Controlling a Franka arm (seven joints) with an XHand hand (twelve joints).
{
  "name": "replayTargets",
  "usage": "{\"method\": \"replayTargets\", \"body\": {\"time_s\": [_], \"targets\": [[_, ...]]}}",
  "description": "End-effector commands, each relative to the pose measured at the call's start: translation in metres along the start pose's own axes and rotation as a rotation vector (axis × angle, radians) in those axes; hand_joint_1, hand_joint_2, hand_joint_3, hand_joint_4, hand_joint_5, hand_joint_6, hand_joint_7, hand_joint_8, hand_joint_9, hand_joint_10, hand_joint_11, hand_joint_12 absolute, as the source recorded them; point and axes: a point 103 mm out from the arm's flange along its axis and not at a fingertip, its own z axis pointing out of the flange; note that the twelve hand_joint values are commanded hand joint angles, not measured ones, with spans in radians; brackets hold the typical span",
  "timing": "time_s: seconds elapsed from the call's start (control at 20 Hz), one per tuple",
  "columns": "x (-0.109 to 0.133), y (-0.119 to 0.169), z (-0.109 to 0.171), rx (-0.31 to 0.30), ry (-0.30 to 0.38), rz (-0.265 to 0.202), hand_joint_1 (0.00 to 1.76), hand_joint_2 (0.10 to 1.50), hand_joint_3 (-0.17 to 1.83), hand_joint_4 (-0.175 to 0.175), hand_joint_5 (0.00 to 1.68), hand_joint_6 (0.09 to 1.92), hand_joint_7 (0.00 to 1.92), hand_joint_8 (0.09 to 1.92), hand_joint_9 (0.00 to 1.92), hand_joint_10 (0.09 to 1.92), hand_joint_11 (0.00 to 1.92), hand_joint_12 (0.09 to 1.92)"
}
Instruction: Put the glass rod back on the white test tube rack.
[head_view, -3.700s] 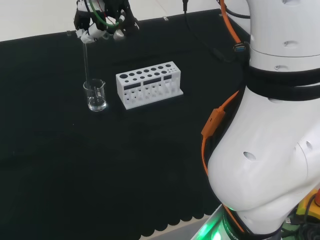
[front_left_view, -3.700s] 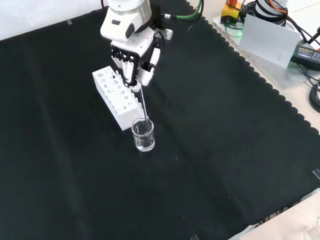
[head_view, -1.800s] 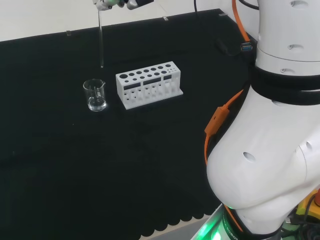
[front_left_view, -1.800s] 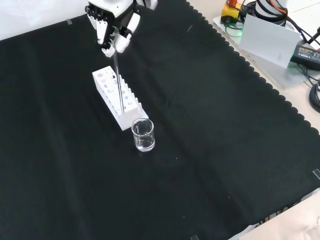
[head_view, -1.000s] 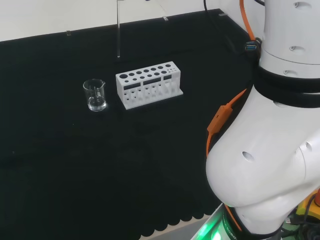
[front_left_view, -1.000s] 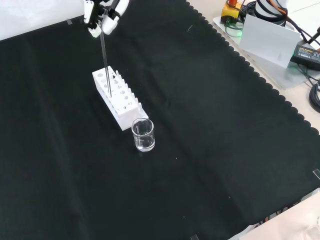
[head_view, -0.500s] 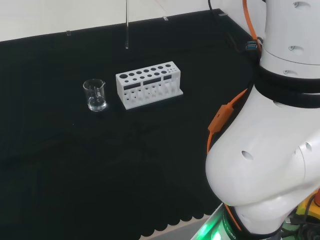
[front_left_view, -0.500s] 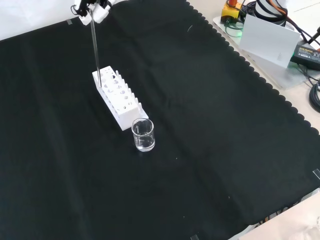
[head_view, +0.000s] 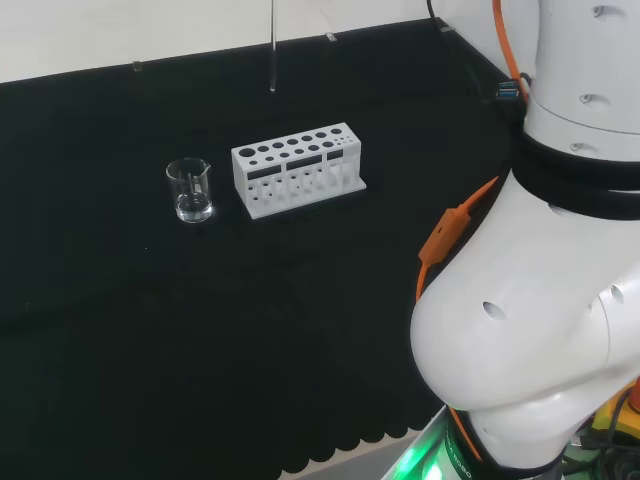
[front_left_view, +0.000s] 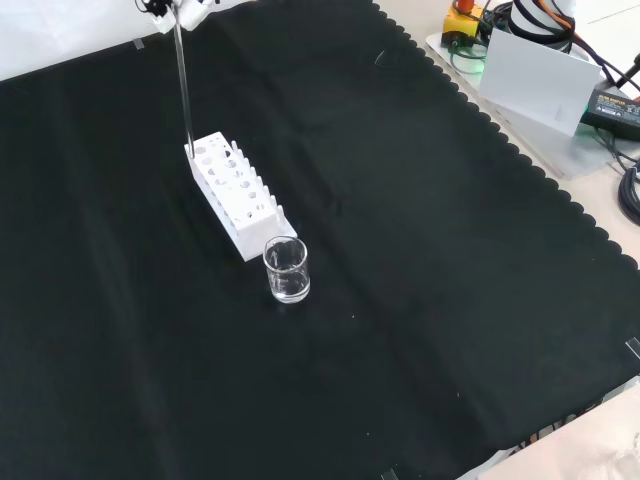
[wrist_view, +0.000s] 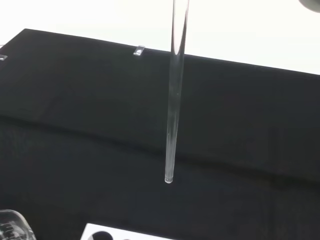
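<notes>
The hand (front_left_view: 178, 12) at the front view's top edge holds the glass rod (front_left_view: 184, 90) upright by its upper end; finger closure cannot be made out. The rod hangs clear above the white test tube rack (front_left_view: 236, 195). A beaker (front_left_view: 286, 270) stands just beside the rack's near end.

robot hand (front_left_view: 172, 12) and glass rod (front_left_view: 183, 85) top cut off

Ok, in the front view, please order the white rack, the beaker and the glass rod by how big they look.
1. white rack: largest.
2. glass rod: about as long as the rack in this view but very thin, and it hangs higher, so its rank is unsure.
3. beaker: smallest.
</notes>
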Motion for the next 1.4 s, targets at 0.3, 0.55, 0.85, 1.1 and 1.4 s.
{"method": "replayTargets", "body": {"time_s": [0.3, 0.55, 0.85, 1.1, 1.4], "targets": [[-0.032, -0.021, 0.002, -0.010, 0.013, 0.060, 1.18, 1.15, -0.17, -0.175, 1.09, 0.88, 1.56, 0.72, 1.75, 0.56, 1.70, 0.92], [-0.037, -0.026, 0.004, -0.007, 0.021, 0.069, 1.18, 1.15, -0.17, -0.175, 1.09, 0.88, 1.56, 0.72, 1.75, 0.56, 1.70, 0.92], [-0.042, -0.037, 0.016, 0.007, 0.022, 0.080, 1.18, 1.15, -0.17, -0.175, 1.09, 0.88, 1.56, 0.72, 1.75, 0.56, 1.70, 0.92], [-0.048, -0.045, 0.017, 0.028, -0.002, 0.126, 1.18, 1.15, -0.17, -0.175, 1.09, 0.88, 1.56, 0.72, 1.75, 0.56, 1.70, 0.92], [-0.050, -0.052, 0.017, 0.014, 0.013, 0.123, 1.18, 1.15, -0.17, -0.175, 1.09, 0.88, 1.56, 0.72, 1.75, 0.56, 1.70, 0.92]]}}
